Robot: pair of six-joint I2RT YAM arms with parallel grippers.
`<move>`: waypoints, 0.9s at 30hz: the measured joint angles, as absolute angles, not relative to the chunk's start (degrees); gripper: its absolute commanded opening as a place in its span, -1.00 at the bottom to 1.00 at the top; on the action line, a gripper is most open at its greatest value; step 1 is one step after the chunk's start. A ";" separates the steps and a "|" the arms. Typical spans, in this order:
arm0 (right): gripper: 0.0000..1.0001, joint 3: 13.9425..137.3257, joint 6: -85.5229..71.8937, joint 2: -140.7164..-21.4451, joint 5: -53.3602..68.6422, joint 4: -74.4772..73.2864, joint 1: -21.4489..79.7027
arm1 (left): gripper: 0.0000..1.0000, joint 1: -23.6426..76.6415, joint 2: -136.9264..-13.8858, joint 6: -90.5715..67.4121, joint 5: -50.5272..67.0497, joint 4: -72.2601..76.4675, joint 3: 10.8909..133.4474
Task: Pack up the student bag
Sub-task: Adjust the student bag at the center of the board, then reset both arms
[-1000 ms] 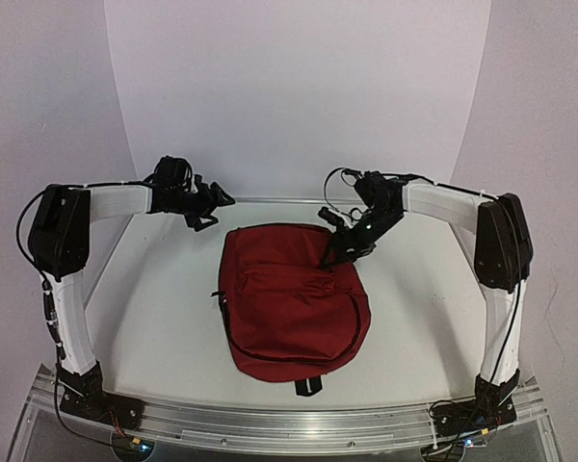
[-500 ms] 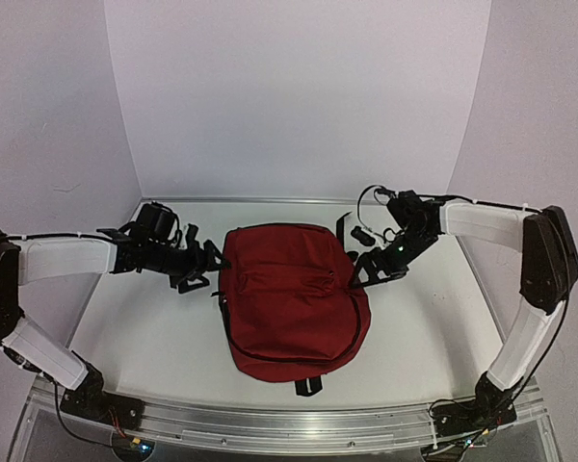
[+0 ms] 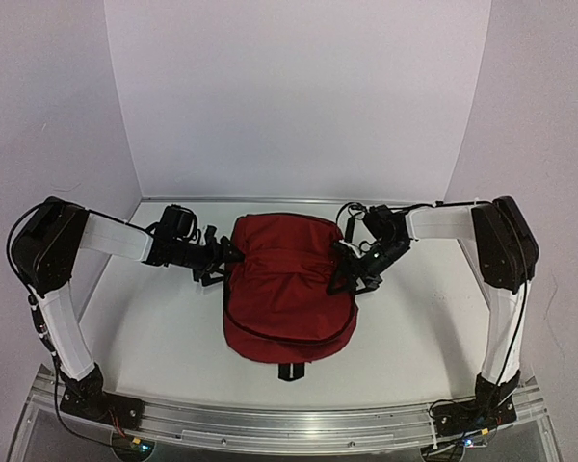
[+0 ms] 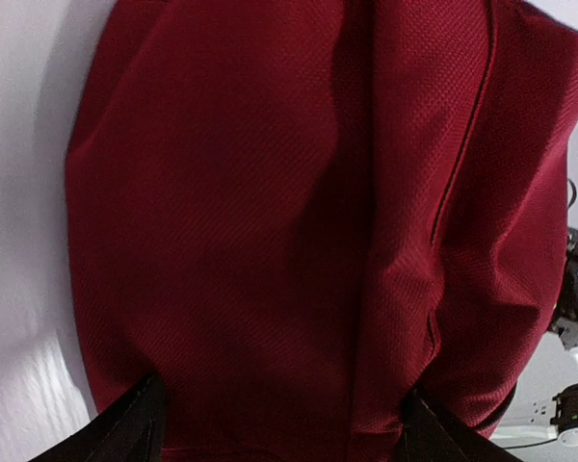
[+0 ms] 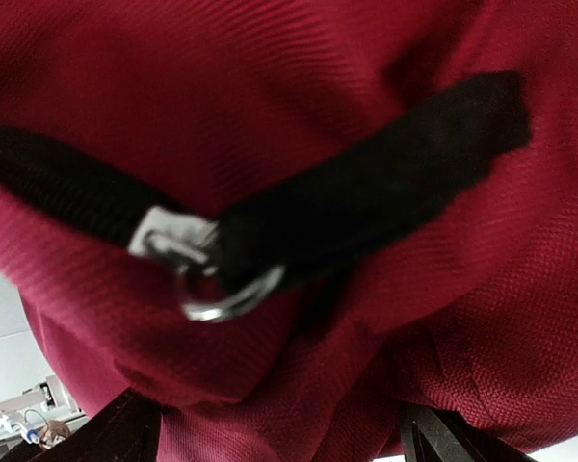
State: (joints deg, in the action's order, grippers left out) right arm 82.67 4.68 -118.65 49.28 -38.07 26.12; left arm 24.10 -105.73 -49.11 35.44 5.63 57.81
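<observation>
Bag: student bag (image 3: 287, 298) lies mid-counter (image 3: 154, 337), bunched between 2 arms.
Left claw (image 3: 215, 262): wide, against its side.
Right claw (image 3: 345, 272): wide, over black strap (image 5: 366, 183).
Risk: closing could pinch only loose fabric or snag the metal ring (image 5: 217, 289).

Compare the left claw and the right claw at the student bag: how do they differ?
The left claw sits at the student bag's left edge, the right claw at its right side. The left claw faces plain red fabric; the right claw faces a black strap with a metal ring. Both stand wide open with bag fabric between their fingers.
</observation>
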 measured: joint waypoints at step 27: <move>0.97 74.60 3.81 -83.66 22.29 -32.63 17.43 | 0.99 7.09 -80.35 -29.59 21.29 -28.72 65.52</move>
